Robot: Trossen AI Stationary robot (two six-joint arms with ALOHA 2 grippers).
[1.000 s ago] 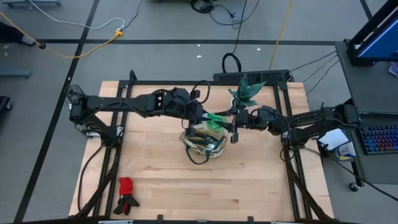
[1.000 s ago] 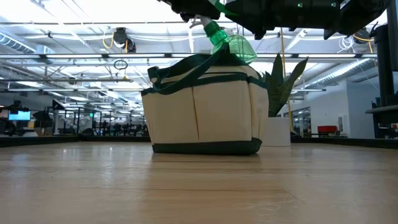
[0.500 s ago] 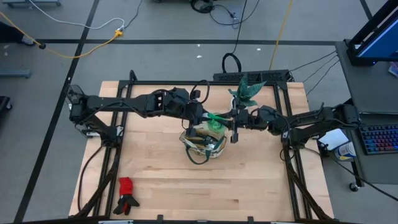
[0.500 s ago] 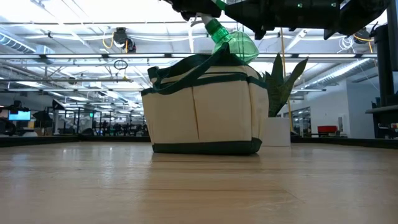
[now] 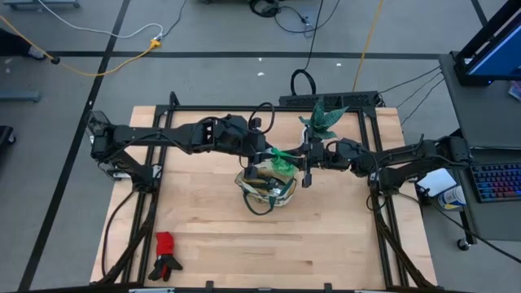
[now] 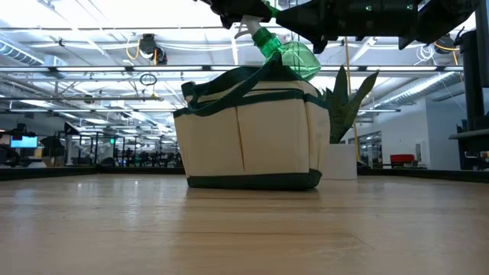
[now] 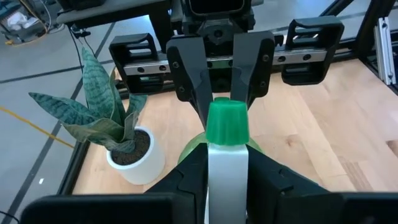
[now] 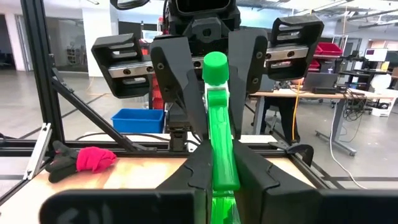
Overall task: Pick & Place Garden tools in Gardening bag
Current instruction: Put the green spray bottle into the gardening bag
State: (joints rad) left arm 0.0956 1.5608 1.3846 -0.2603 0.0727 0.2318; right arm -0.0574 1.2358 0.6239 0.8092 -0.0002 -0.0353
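The green spray bottle (image 6: 292,56) with its white trigger head hangs tilted just over the open gardening bag (image 6: 248,130), head higher and toward the table's left. The beige bag (image 5: 264,185) stands on its flat bottom mid-table. My left gripper (image 5: 262,155) reaches in from the left, shut on the bottle's head. My right gripper (image 5: 303,157) reaches in from the right, shut on the green part. The two grippers face each other with the bottle (image 5: 282,159) between them. My left gripper (image 7: 227,171) has the white trigger head (image 7: 227,163) between its two fingers, just behind the green nozzle cap. It comes in slanting down from the table's left, along the bottle. My right gripper (image 8: 221,171) pinches the green trigger lever just above the clear green body. Its fingers come in level from the table's right, along the bottle. The bottle is lifted clear, tilted, with its body lowest above the bag's rim.
A spiky plant in a white pot (image 5: 324,119) stands just behind the bag, close under my right arm (image 6: 348,99). Red-and-black gloves (image 5: 166,244) and a dark item (image 5: 167,265) lie near the front left corner. The near half of the table has free room.
The spray bottle has sunk slightly toward the bag's rim. Both arms have stayed almost in place above the bag.
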